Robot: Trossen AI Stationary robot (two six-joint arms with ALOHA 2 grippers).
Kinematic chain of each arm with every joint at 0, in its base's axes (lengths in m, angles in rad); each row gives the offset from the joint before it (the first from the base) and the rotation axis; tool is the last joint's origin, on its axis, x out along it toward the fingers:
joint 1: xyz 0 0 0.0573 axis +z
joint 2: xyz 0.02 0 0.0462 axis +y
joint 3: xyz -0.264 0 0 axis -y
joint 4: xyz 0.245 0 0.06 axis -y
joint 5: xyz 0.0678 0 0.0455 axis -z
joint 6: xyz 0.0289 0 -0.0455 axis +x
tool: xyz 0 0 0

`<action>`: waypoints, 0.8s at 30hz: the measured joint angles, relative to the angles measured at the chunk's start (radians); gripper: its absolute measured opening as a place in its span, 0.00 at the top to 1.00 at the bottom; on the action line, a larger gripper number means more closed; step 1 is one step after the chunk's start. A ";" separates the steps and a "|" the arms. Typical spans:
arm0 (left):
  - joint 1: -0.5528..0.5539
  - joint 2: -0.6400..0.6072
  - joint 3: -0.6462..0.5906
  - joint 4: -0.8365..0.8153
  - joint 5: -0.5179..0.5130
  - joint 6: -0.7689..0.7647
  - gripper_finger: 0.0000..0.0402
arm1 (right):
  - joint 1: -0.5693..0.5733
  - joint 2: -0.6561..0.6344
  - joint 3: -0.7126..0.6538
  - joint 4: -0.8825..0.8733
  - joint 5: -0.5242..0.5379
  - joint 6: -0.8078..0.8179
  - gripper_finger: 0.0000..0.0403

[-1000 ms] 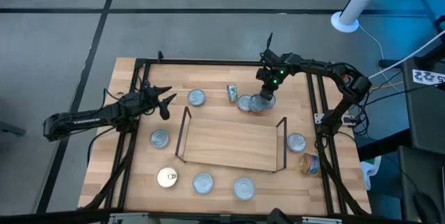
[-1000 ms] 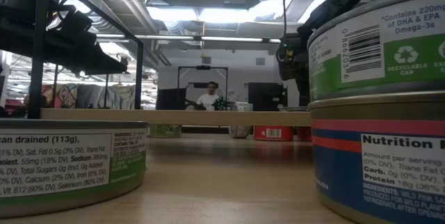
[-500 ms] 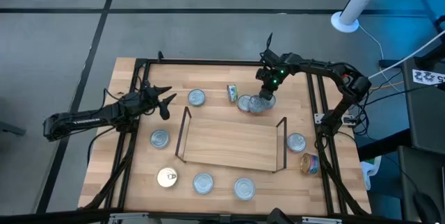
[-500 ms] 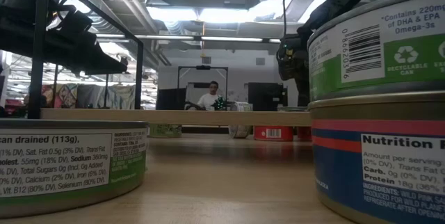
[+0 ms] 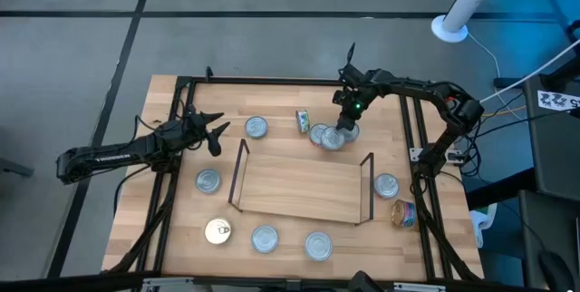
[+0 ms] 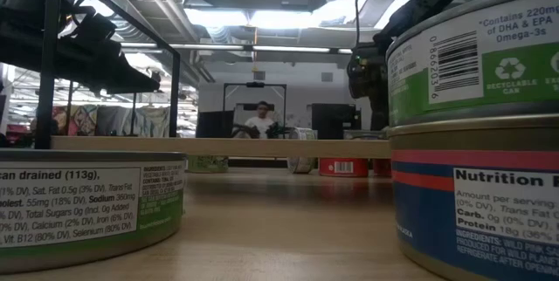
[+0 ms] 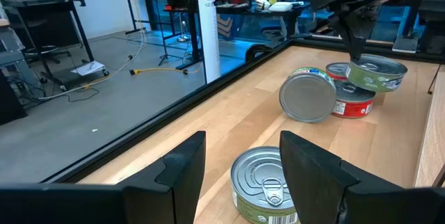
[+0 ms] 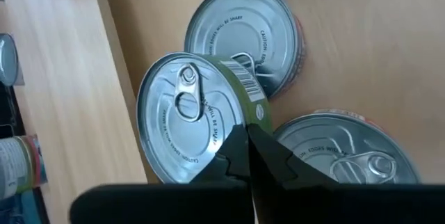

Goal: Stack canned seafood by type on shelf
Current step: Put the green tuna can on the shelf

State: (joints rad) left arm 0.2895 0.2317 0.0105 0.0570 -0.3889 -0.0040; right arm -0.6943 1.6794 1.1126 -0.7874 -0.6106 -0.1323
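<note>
the right tool point(image 8: 247, 156) is clamped on a green-labelled silver tin's point(image 8: 191, 120) rim, two red-labelled tins point(image 8: 250, 33) beneath; lift straight, grip firm.

Bright ceiling lights point(image 6: 262, 15) glare (low view); near tins point(image 6: 476, 133) sharp.

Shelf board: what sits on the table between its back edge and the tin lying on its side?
High view: bare tabletop separates the shelf from the tipped tin. The right end effector and its green-labelled tin are off to one side.
</note>
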 joint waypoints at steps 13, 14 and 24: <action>0.000 0.000 0.000 0.000 0.000 0.000 0.55 | -0.003 -0.002 0.002 -0.020 -0.246 0.023 1.00; 0.000 0.000 0.000 0.000 0.000 0.000 0.55 | 0.003 -0.002 0.002 -0.031 -0.246 0.022 1.00; 0.000 0.000 0.000 0.000 0.000 0.000 0.55 | 0.140 -0.002 0.002 -0.087 -0.230 -0.005 1.00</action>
State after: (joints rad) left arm 0.2897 0.2319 0.0103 0.0570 -0.3891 -0.0038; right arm -0.5547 1.6772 1.1141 -0.8740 -0.8407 -0.1371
